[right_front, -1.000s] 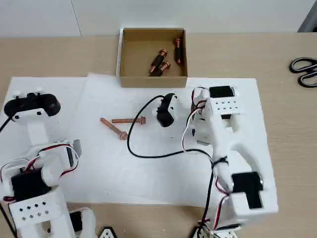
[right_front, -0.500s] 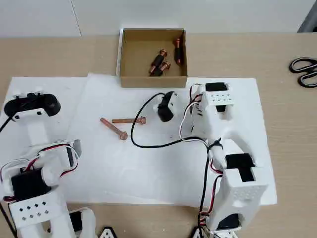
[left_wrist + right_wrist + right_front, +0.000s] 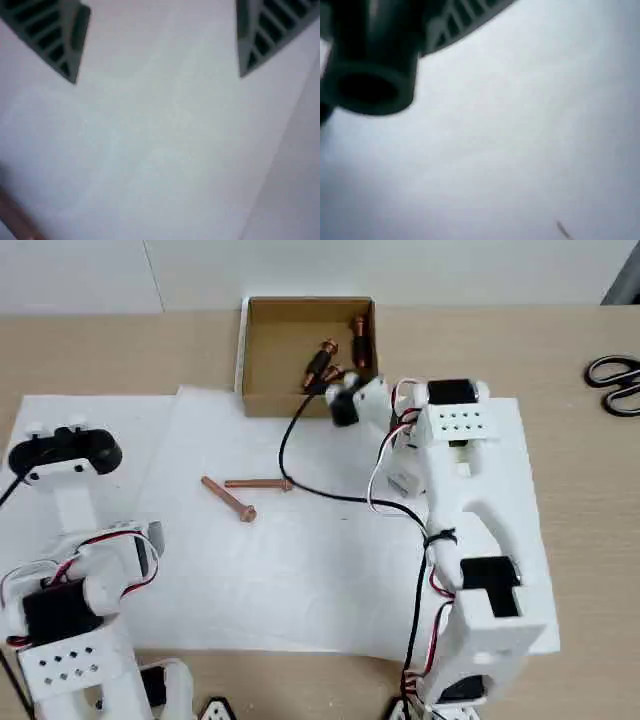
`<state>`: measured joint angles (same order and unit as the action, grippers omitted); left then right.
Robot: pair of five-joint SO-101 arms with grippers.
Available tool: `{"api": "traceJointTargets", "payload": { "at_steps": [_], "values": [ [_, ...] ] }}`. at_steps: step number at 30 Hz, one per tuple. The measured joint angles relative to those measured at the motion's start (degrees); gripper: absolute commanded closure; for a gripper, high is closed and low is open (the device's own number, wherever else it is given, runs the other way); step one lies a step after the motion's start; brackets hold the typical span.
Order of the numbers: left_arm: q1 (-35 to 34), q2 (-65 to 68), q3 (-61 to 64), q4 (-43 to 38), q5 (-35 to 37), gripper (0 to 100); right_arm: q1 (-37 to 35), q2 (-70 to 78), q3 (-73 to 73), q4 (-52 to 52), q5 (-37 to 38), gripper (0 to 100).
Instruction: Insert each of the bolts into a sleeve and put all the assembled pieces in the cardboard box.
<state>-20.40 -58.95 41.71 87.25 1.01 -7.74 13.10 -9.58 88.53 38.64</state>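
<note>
Two copper bolts [image 3: 258,483] [image 3: 229,499] lie side by side on the white sheet [image 3: 300,570], left of centre. The cardboard box [image 3: 280,345] at the back holds three bolts fitted in black sleeves [image 3: 320,362]. My right gripper [image 3: 346,400] hovers at the box's near right corner, shut on a black sleeve [image 3: 370,65] whose hollow end faces the right wrist camera. My left gripper [image 3: 157,75] is open over bare white sheet, its dark fingers [image 3: 60,35] wide apart; in the high view it sits at the far left [image 3: 62,450].
Scissors [image 3: 615,380] lie on the wooden table at the far right. A black cable [image 3: 300,475] loops from the right arm across the sheet near the bolts. Both arm bases stand at the table's front edge.
The right arm has swung its gripper from the middle of the sheet back to the box's front edge, dragging the cable along. The left arm and the bolts have not moved.
</note>
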Motion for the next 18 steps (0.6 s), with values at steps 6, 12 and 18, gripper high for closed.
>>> {"api": "traceJointTargets", "payload": {
  "at_steps": [6, 12, 18],
  "values": [
    [2.6, 4.9, -2.6, 0.0, -7.4, 80, -0.4, -5.8, -0.7, 6.2, -14.2, 99.5],
    [11.6, 21.3, -13.2, 0.0, -22.0, 80, -0.6, -12.5, -0.6, 7.3, -18.3, 99.5],
    [19.3, 40.9, -26.5, 0.0, -43.3, 80, -2.4, -18.1, 4.1, 7.4, -18.5, 99.5]
  ]
}}
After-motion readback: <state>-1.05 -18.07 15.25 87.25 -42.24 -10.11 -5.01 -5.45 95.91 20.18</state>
